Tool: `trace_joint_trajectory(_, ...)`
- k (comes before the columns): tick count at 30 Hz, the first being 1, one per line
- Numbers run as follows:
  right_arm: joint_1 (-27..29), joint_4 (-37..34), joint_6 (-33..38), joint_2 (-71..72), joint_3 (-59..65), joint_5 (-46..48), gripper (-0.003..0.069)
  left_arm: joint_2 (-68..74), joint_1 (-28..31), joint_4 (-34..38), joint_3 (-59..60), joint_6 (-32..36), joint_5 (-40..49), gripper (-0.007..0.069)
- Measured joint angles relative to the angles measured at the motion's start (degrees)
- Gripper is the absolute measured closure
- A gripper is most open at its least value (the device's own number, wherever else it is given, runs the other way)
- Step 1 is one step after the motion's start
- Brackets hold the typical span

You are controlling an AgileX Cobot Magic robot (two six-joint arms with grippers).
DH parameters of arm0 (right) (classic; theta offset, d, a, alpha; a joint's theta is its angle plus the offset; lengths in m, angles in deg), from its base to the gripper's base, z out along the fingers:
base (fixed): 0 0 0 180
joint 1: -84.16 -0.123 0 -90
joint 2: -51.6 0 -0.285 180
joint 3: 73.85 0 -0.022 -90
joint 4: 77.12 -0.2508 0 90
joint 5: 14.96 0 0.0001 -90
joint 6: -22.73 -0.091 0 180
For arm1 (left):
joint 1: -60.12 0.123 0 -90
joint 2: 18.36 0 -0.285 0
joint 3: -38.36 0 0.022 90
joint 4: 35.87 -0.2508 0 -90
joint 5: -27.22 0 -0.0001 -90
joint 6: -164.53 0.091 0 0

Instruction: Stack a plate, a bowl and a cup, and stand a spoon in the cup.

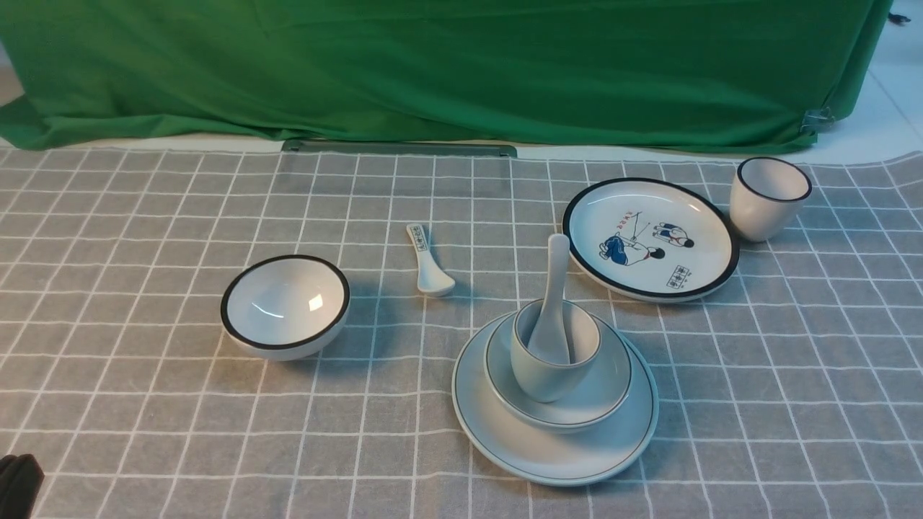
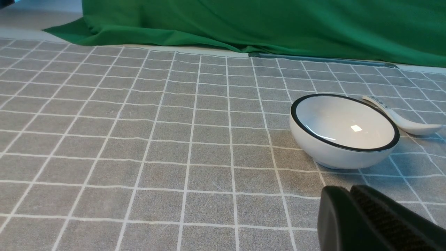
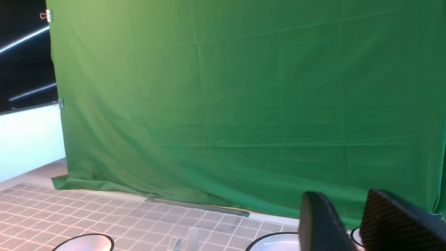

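The pale plate (image 1: 555, 450) lies at the front, right of centre. The shallow bowl (image 1: 606, 393) sits on it, and the small cup (image 1: 542, 378) stands in the bowl. The large white spoon (image 1: 554, 295) stands in the cup with its handle pointing up. No gripper touches the stack. My left gripper (image 2: 348, 191) is shut and empty, raised over the cloth well short of the black-rimmed bowl (image 2: 343, 129). My right gripper (image 3: 343, 200) is open with nothing between its fingers, raised and facing the green backdrop; it is outside the front view.
A black-rimmed bowl (image 1: 285, 306) sits at the left, and a small marked spoon (image 1: 429, 263) lies behind the centre. The cartoon plate (image 1: 649, 238) and a black-rimmed cup (image 1: 768, 198) are at the back right. A dark part of my left arm (image 1: 18, 484) shows at the front-left corner.
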Motion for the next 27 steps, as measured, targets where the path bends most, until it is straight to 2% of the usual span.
trace_joint_trajectory(7,0.0,0.35,0.19,0.0,0.0,0.0,0.0424,0.0,0.0,-0.18,0.0,0.0,0.0,0.0608)
trace_joint_trajectory(15,0.61,3.47,9.03,-0.05,2.49,3.78,0.0424,0.0,0.0,-0.18,0.0,0.0,0.0,0.0607)
trace_joint_trajectory(16,2.06,3.96,11.76,-0.1,4.91,3.92,0.0424,0.0,0.0,-0.18,0.0,0.0,0.0,0.0607)
trace_joint_trajectory(19,6.85,4.07,13.5,-0.17,10.49,3.98,0.0421,0.0,0.0,-0.18,0.0,0.0,0.0,0.0607)
trace_joint_trajectory(24,13.39,4.07,12.53,-0.2,18.81,4.05,0.0417,0.0,0.0,-0.18,0.0,0.19,0.0,0.0607)
trace_joint_trajectory(27,19.34,4.13,9.54,-0.2,24.82,3.89,0.0417,0.0,0.0,-0.18,0.0,0.19,0.03,0.0607)
